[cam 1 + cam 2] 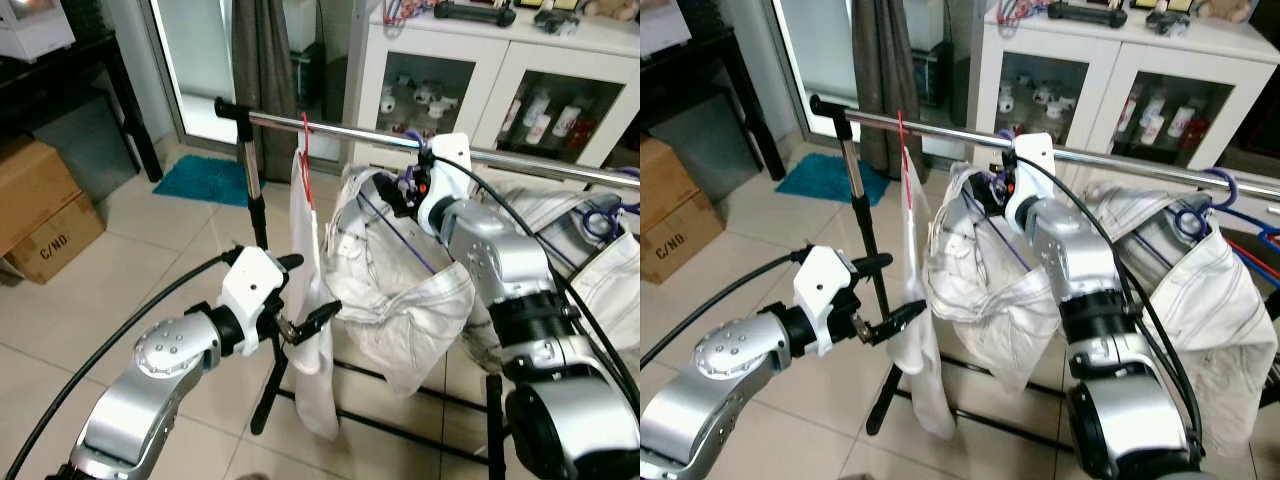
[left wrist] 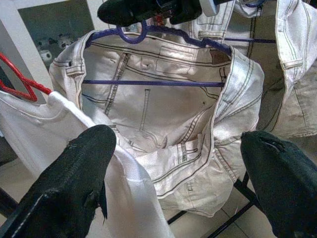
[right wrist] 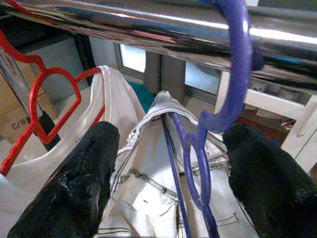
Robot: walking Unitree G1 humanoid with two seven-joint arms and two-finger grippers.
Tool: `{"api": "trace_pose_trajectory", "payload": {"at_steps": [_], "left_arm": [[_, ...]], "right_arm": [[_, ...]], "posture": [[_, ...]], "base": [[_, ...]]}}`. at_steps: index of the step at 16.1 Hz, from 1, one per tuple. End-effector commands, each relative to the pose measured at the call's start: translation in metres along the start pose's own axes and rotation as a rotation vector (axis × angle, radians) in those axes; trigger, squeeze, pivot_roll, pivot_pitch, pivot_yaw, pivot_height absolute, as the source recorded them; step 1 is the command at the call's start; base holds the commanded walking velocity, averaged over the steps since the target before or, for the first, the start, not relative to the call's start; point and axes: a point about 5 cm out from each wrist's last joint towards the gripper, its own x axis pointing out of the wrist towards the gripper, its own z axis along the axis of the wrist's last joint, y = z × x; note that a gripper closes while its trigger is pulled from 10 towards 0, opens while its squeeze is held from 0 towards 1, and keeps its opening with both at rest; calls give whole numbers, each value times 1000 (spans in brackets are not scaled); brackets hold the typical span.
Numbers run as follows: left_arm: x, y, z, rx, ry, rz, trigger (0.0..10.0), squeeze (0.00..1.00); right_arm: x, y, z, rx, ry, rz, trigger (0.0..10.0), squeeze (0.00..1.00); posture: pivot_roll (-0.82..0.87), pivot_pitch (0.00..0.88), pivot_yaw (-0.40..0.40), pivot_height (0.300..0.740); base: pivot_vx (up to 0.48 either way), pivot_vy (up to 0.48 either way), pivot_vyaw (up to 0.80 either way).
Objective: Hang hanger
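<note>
A purple hanger carrying white jeans has its hook over the chrome rail. My right gripper is raised just under the rail. It stands open, with the hanger's neck between its fingers. My left gripper is lower, beside the rack's upright pole, and is open too. It faces the jeans, and the edge of a white garment lies against one of its fingers. That garment hangs from a red hanger on the same rail.
Further right on the rail, another pair of pale jeans hangs from a hanger. A white glass-door cabinet stands behind the rack. A cardboard box and a teal mat lie to the left on the tiled floor.
</note>
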Motion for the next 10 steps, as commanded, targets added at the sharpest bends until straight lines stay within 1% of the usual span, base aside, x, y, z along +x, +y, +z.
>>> {"api": "trace_pose_trajectory", "payload": {"at_steps": [1, 3, 6, 10], "left_arm": [[-1, -1, -1, 6, 9, -9, 10000, 0], [-1, -2, -2, 4, 13, -13, 10000, 0], [-1, -2, -3, 3, 16, -18, 10000, 0], [-1, -2, -3, 8, 19, -25, 10000, 0]], "right_arm": [[1, -3, 3, -24, 9, 1, 0, 0], [5, -2, 0, -34, 42, 18, 0, 0], [6, -7, -4, -39, 69, -1, 0, 0], [6, -11, -3, -38, 72, -1, 0, 0]], "posture": [[108, 0, -27, 740], [111, 0, -32, 740], [110, 0, -32, 740], [109, 0, -28, 740]], "base": [[0, 0, 0], [0, 0, 0], [0, 0, 0], [0, 0, 0]]}}
